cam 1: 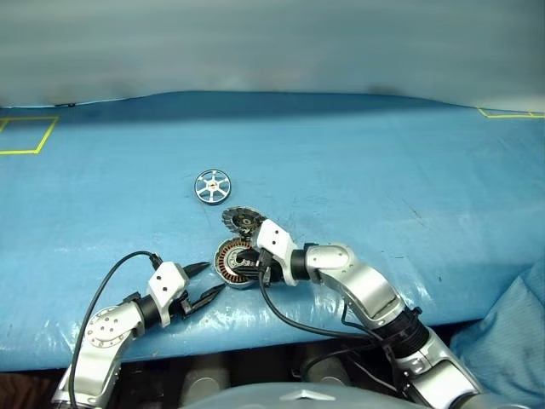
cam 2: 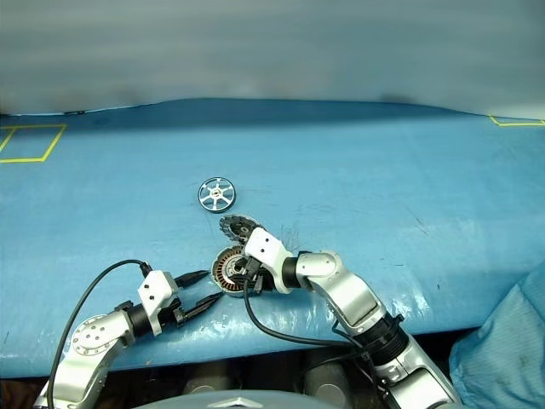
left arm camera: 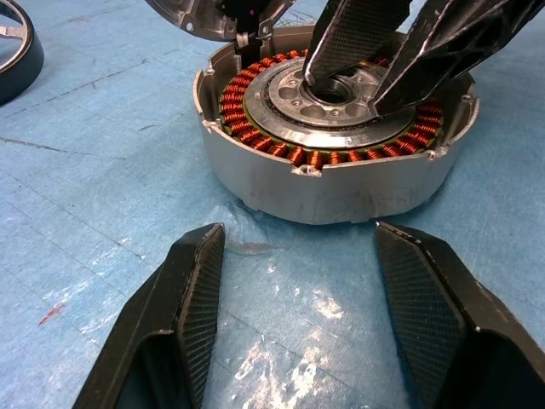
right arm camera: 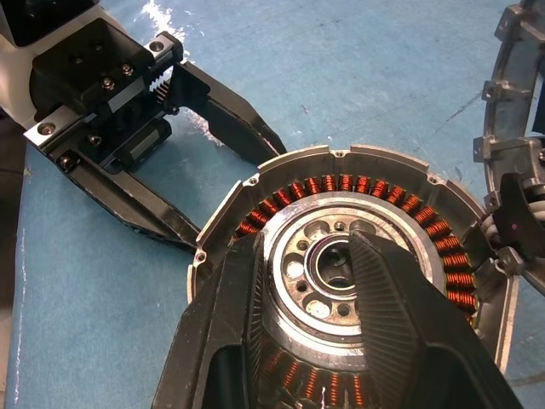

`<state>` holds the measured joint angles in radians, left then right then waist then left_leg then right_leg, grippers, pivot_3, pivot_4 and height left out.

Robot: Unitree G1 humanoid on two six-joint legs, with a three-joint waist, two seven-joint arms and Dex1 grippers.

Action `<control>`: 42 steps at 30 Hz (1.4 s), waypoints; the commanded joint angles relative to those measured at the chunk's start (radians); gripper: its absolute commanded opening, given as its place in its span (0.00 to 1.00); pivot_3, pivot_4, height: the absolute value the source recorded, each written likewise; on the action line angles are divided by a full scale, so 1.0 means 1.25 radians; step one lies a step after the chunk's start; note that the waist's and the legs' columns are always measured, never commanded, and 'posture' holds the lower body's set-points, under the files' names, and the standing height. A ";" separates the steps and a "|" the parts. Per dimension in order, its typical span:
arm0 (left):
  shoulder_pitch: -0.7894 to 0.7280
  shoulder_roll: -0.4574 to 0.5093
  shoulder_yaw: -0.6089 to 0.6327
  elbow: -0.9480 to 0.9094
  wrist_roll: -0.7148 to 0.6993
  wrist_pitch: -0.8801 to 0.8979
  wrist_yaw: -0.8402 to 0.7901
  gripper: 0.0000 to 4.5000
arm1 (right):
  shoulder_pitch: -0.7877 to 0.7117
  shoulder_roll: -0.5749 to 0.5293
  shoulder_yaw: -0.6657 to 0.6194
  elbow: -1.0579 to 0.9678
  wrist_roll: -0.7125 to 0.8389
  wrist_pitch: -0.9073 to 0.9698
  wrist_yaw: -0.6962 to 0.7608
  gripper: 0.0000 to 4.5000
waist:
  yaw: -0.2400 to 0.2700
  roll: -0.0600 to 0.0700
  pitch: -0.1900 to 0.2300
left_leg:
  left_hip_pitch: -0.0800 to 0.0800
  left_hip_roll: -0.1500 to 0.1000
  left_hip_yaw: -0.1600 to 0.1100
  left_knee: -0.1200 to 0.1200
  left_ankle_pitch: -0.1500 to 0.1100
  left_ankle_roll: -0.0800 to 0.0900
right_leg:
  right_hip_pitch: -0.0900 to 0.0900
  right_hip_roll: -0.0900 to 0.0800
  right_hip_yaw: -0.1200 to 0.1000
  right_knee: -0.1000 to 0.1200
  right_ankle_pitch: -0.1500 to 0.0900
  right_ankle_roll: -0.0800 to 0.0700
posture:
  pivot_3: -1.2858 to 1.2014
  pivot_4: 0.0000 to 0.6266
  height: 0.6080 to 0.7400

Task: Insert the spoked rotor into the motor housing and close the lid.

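We are holding our left gripper [cam 1: 207,279] wide and empty beside the motor housing [cam 1: 233,261] near the table's [cam 1: 409,170] front edge; our right gripper's [right arm camera: 328,281] parted fingers are reaching into its hub. The spoked rotor [cam 1: 212,187], farther back, looks stiff, light, slippery: grasp its rim.

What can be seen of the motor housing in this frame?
The motor housing is a short round cup of silver-grey metal, upright on the blue table cover, its open top showing a ring of copper-brown windings around a silver hub with a central bore. The right end effector reaches in from above, one finger tip at the bore, the other on the hub plate. The lid stands tilted at its far rim. The open left end effector sits just short of its wall, not touching.
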<state>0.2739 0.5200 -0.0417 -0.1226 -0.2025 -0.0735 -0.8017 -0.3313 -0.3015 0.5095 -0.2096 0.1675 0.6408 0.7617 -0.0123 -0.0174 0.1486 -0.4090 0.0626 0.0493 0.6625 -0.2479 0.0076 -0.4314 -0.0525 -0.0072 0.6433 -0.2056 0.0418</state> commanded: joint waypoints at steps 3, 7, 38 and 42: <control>0.003 -0.002 0.004 -0.007 -0.003 -0.012 0.003 0.66 | -0.005 -0.012 0.019 -0.003 -0.031 0.005 -0.014 0.37 | 0.000 0.000 0.000 | 0.000 0.000 0.000 0.000 0.000 0.000 | 0.000 0.000 0.000 0.000 0.000 0.000 | 0.52 0.24 1.00; 0.002 -0.003 0.004 -0.006 -0.004 -0.012 0.003 0.66 | -0.006 -0.013 0.020 -0.004 -0.039 0.003 -0.016 0.37 | 0.000 0.000 0.000 | 0.000 0.000 0.000 0.000 0.000 0.000 | 0.000 0.000 0.000 0.000 0.000 0.000 | 0.52 0.24 1.00; -0.024 0.031 0.096 -0.058 -0.075 0.039 0.009 0.66 | 0.099 -0.057 -0.154 -0.156 0.102 -0.020 -0.016 0.37 | 0.001 0.000 0.000 | -0.001 0.000 -0.001 0.000 0.000 0.000 | 0.000 0.000 -0.001 0.000 0.000 0.000 | 0.52 0.24 1.00; -0.095 0.061 0.099 -0.070 -0.034 0.118 0.057 0.66 | 0.144 -0.081 -0.196 -0.160 0.106 -0.124 0.005 0.37 | 0.004 0.000 0.000 | -0.001 0.000 -0.001 0.001 0.000 0.000 | 0.000 0.000 -0.002 0.000 0.000 0.000 | 0.52 0.24 1.00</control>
<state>0.1855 0.5819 0.0645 -0.1672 -0.2672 0.0439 -0.7589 -0.1605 -0.4046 0.2957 -0.3807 0.2832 0.5653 0.7497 -0.0072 -0.0180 0.1489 -0.4102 0.0623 0.0473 0.6634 -0.2478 0.0075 -0.4306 -0.0528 -0.0096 0.6430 -0.2058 0.0419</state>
